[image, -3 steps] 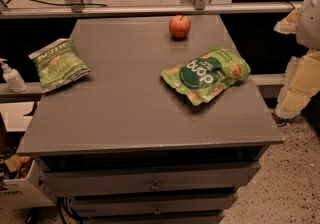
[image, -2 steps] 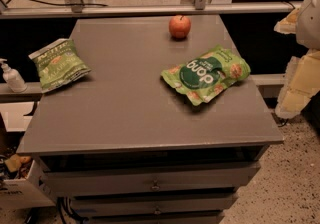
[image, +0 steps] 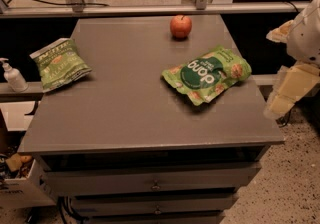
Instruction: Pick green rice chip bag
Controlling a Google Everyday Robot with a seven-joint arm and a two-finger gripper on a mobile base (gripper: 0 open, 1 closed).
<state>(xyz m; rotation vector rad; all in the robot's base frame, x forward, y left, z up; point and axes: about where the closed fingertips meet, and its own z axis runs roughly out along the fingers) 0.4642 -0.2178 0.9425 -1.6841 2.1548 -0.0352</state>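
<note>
The green rice chip bag (image: 206, 74) lies flat on the right half of the grey table (image: 125, 113). It is a light-green glossy pouch with a dark green circle and white letters. My gripper (image: 286, 94) hangs off the table's right edge, at the right border of the camera view. It is to the right of the bag, apart from it, and holds nothing that I can see.
A red apple (image: 180, 26) stands at the table's far edge, behind the bag. A smaller crinkled green bag (image: 59, 64) lies on the left edge. A soap dispenser (image: 12, 75) stands on a ledge to the left. Drawers (image: 155, 184) sit under the tabletop.
</note>
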